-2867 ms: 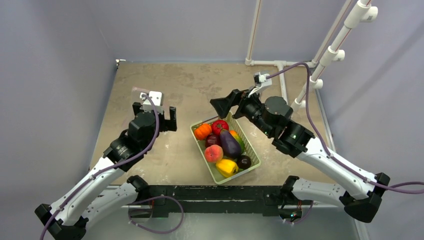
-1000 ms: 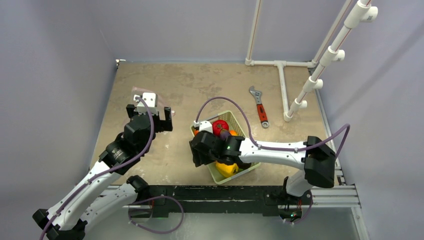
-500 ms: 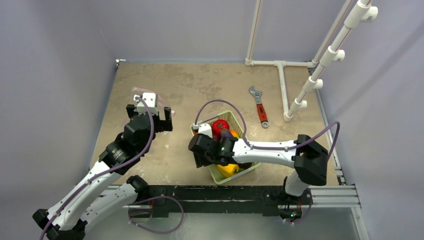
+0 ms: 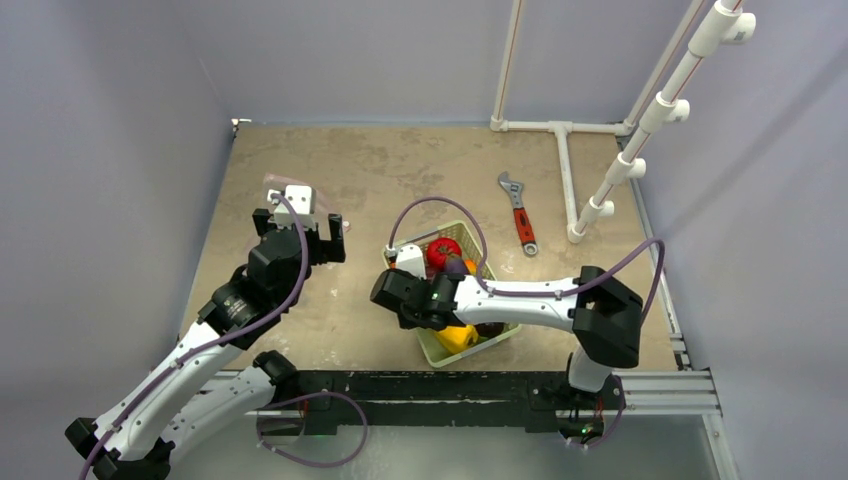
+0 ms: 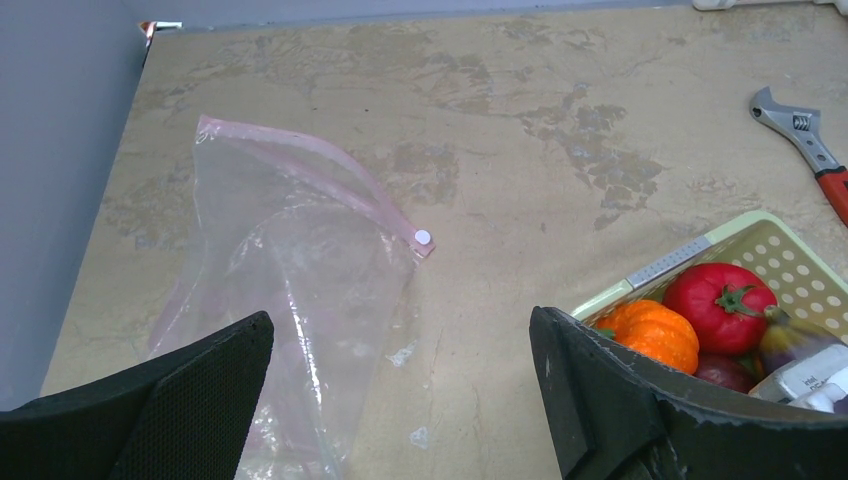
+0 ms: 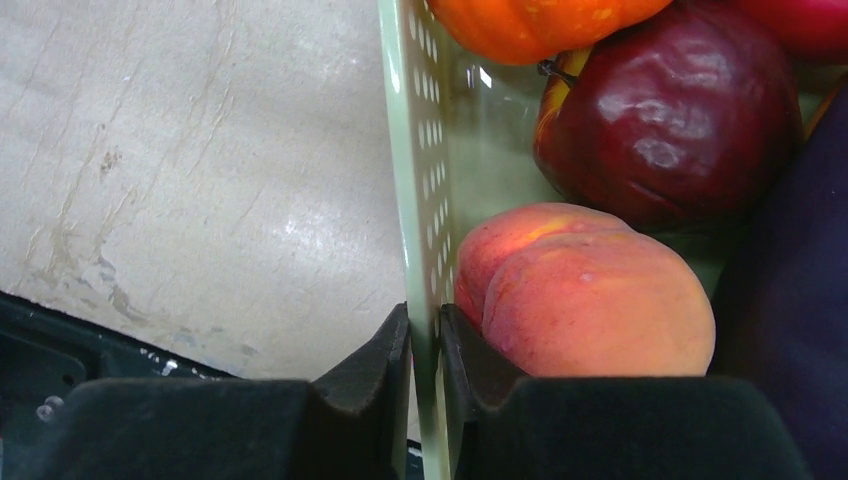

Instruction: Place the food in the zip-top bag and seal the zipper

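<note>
Two arms meet you in the top view. Your left gripper (image 4: 300, 226) hangs over the table (image 4: 400, 170) at the near edge of the zip-top bag (image 4: 272, 190). Your right gripper (image 4: 392, 296) reaches across to the left wall of the basket (image 4: 437, 356). The tomato (image 4: 440, 252) and the yellow pepper (image 4: 455, 338) show in the basket around the arm. A wrench (image 4: 520, 215) lies well apart on the right.

From your left wrist, the left gripper (image 5: 400, 330) is spread wide and holds nothing. The zip-top bag (image 5: 290, 280) lies flat and empty on the table just ahead of the left finger. Its zipper (image 5: 320, 170) runs along the far edge. The basket (image 5: 700, 245) sits to the right with the tomato (image 5: 720, 295), the orange (image 5: 650, 330) and the eggplant (image 5: 790, 335) inside.

From your right wrist, the right gripper (image 6: 425, 335) is pinched narrow on the basket (image 6: 410, 150) wall, one finger outside and one inside. The peach (image 6: 590, 290) sits right beside the inner finger. Behind it you see the plum (image 6: 680, 100), the orange (image 6: 540, 15) and the eggplant (image 6: 790, 280).
</note>
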You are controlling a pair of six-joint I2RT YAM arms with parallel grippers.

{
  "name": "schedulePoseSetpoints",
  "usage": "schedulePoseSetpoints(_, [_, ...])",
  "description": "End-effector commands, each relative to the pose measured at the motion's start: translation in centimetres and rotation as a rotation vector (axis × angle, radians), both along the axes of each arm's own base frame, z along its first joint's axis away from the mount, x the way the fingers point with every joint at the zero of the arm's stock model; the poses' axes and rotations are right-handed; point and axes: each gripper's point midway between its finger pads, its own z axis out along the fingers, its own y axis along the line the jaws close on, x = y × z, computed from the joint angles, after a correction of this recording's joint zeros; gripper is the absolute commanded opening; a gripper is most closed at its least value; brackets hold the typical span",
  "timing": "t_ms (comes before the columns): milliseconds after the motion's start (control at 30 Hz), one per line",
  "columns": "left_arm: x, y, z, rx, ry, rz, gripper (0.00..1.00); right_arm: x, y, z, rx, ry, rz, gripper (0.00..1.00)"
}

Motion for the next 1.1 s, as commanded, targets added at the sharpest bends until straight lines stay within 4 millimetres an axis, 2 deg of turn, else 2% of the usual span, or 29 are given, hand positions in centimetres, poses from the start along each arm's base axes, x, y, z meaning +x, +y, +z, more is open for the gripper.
schedulePoseSetpoints(0, [0.1,0.2,0.2,-0.011,-0.01,0.016,0.99,2.3,-0.3,1.2,-0.024,-0.078,-0.075,0.18])
schedulePoseSetpoints(133, [0.1,0.2,0.2,-0.011,-0.011,0.018,0.99,4.1,-1.0,1.7,-0.023,-0.108,-0.125,0.18])
schedulePoseSetpoints(167, [0.1,0.3,0.2,-0.01,-0.011,0.019,0.99,4.7,-1.3,2.0,-0.036,-0.123,-0.114,0.05])
schedulePoseSetpoints(200, [0.1,0.3,0.2,-0.011,-0.012,0.02,0.99,5.3,-1.7,2.2,-0.041,-0.135,-0.117,0.0])
schedulePoseSetpoints(367, [0.1,0.3,0.2,-0.008,-0.01,0.022,0.99,8.4,-3.5,3.6,-0.027,-0.186,-0.149,0.0])
schedulePoseSetpoints(633, [0.2,0.3,0.1,-0.005,-0.01,0.025,0.99,12.9,-6.2,4.8,-0.008,-0.245,-0.197,0.0])
schedulePoseSetpoints(833, [0.2,0.2,0.0,-0.001,-0.006,0.024,0.99,14.5,-6.5,4.4,0.003,-0.259,-0.204,0.0])
schedulePoseSetpoints(967, [0.3,0.2,-0.1,0.0,-0.002,0.022,0.99,14.9,-6.1,4.0,0.01,-0.253,-0.193,0.0])
schedulePoseSetpoints(1067, [0.3,0.1,-0.2,0.002,0.0,0.02,0.99,15.0,-6.0,3.9,0.005,-0.254,-0.19,0.07])
